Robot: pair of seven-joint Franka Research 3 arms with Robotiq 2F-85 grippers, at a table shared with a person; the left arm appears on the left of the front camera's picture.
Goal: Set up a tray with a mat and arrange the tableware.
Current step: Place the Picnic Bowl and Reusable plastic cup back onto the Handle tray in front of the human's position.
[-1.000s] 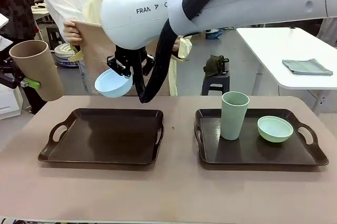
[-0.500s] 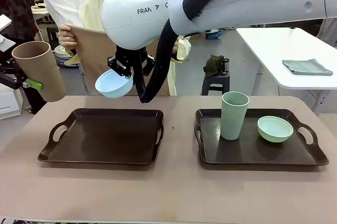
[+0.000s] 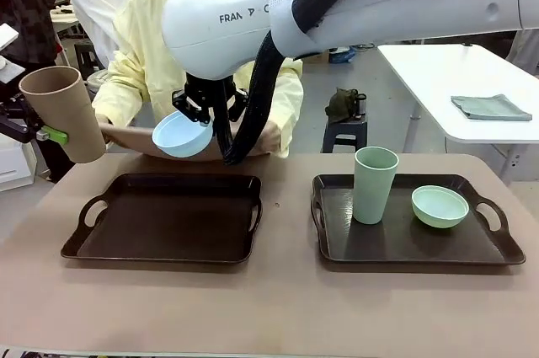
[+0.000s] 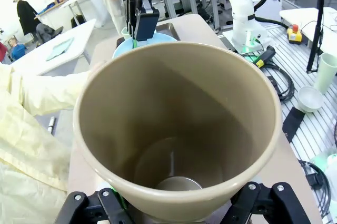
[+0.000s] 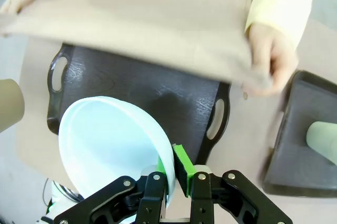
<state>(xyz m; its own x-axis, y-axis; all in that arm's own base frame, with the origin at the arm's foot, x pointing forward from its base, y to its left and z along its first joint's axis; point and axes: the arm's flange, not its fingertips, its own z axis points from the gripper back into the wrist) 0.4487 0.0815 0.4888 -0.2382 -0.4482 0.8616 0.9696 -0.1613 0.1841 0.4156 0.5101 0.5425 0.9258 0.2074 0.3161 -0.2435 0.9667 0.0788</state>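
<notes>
My left gripper (image 3: 52, 129) is shut on the tan cup (image 3: 61, 114), held tilted in the air at the table's far left; its open mouth (image 4: 174, 129) faces the left wrist camera. Reaching across the middle, my right gripper (image 3: 206, 112) pinches the rim of the light blue bowl (image 3: 181, 133) above the far edge of the left tray (image 3: 168, 219), which is bare. In the right wrist view the green pads (image 5: 181, 166) clamp the bowl (image 5: 110, 145). Behind the bowl a person holds a tan mat (image 5: 142, 29) flat with both hands.
The right tray (image 3: 497, 253) carries a pale green cup (image 3: 375, 184) and a pale green bowl (image 3: 440, 205). The person in a yellow gown (image 3: 152, 63) leans in at the far edge. A white side table (image 3: 446, 80) with a grey cloth stands at the back right.
The person has swung the mat down from upright to nearly flat, low over the far side of the left tray. Both arms have held their places with cup and bowl.
</notes>
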